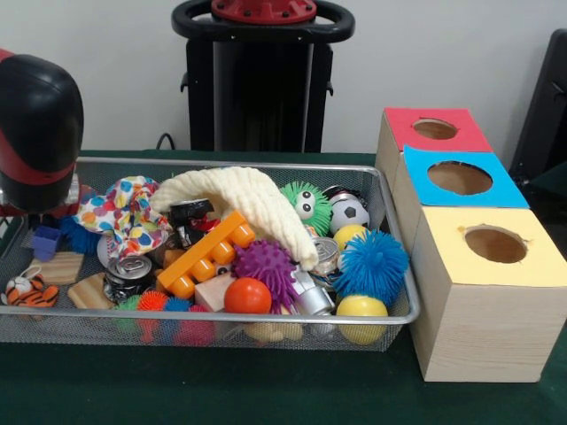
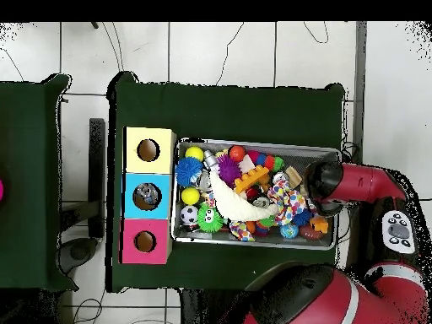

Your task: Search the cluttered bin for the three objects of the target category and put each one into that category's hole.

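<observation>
The red and black arm extends from the base at the near right of the overhead view and bends left. Its rounded black end segment stands at the left edge of the front view. The gripper itself is not distinguishable in either view.

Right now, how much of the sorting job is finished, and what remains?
Done: perhaps one drop, since something grey shows inside the blue hole; the yellow hole and red hole look empty. In hand: the arm hangs over one end of the bin, its grasp hidden. Left: the bin is crowded, so most searching remains.
</observation>
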Available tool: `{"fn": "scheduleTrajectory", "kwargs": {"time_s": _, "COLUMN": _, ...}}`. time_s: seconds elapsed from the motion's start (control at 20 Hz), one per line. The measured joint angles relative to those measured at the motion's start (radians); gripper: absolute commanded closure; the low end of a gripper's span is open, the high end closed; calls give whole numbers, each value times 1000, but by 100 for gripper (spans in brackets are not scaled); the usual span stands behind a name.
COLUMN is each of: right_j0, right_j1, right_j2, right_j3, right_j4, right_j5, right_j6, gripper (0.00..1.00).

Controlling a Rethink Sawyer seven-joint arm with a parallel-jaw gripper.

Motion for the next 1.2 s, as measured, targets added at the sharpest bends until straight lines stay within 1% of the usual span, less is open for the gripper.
{"fn": "scheduleTrajectory", "kwargs": {"time_s": 0.2, "right_j0": -23, "right_j1": -21, "right_j2": 24, "right_j3": 24, "right_j4": 28, "right_j5": -47, "right_j6": 0, "gripper": 100}}
{"fn": "scheduleTrajectory", "kwargs": {"time_s": 0.25, "right_j0": -49, "right_j1": -42, "right_j2": 52, "right_j3": 52, "right_j4": 58, "right_j5": -91, "right_j6": 0, "gripper": 100}}
{"fn": "scheduleTrajectory", "kwargs": {"time_s": 0.4, "right_j0": -81, "right_j1": -67, "right_j2": 86, "right_j3": 85, "right_j4": 95, "right_j5": -139, "right_j6": 0, "gripper": 100}}
{"fn": "scheduleTrajectory", "kwargs": {"time_s": 0.55, "right_j0": -132, "right_j1": -116, "right_j2": 140, "right_j3": 142, "right_j4": 161, "right_j5": -209, "right_j6": 0, "gripper": 100}}
{"fn": "scheduleTrajectory", "kwargs": {"time_s": 0.65, "right_j0": -152, "right_j1": -147, "right_j2": 163, "right_j3": 168, "right_j4": 195, "right_j5": -234, "right_j6": 0, "gripper": 100}}
{"fn": "scheduleTrajectory", "kwargs": {"time_s": 0.95, "right_j0": -173, "right_j1": -221, "right_j2": 203, "right_j3": 213, "right_j4": 254, "right_j5": -257, "right_j6": 0, "gripper": 100}}
{"fn": "scheduleTrajectory", "kwargs": {"time_s": 1.2, "right_j0": -216, "right_j1": -290, "right_j2": 276, "right_j3": 273, "right_j4": 303, "right_j5": -317, "right_j6": 0, "gripper": 100}}
